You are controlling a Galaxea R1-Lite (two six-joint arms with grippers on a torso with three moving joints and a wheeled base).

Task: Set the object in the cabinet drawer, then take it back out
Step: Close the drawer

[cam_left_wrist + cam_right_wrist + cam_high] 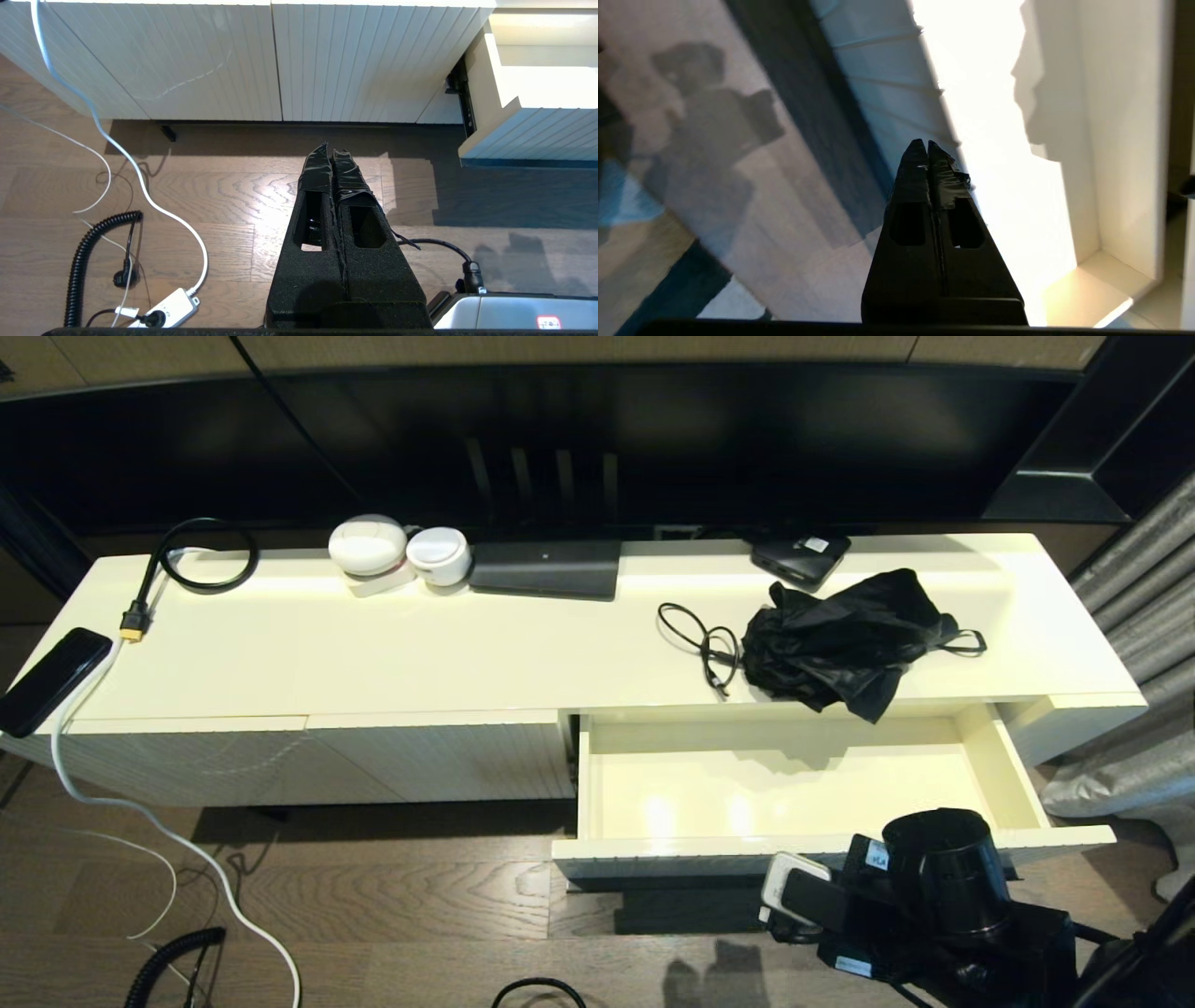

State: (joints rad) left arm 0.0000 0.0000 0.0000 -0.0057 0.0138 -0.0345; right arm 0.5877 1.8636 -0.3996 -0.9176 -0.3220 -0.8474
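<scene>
The drawer [976, 756] is standing pulled out and bare inside; the black bag [845, 639] is lying on the worktop [373, 653] behind it. The right claw [928, 148], closed and holding nothing, is at the drawer's front face, outside the drawer. The left claw [331, 154] is sitting closed above the floor.

a black phone [49, 679] lies at the surface [373, 653] edge, two white round devices [397, 553] sit beside a black box [546, 568], a coiled cord [88, 254] rests on the floor.
</scene>
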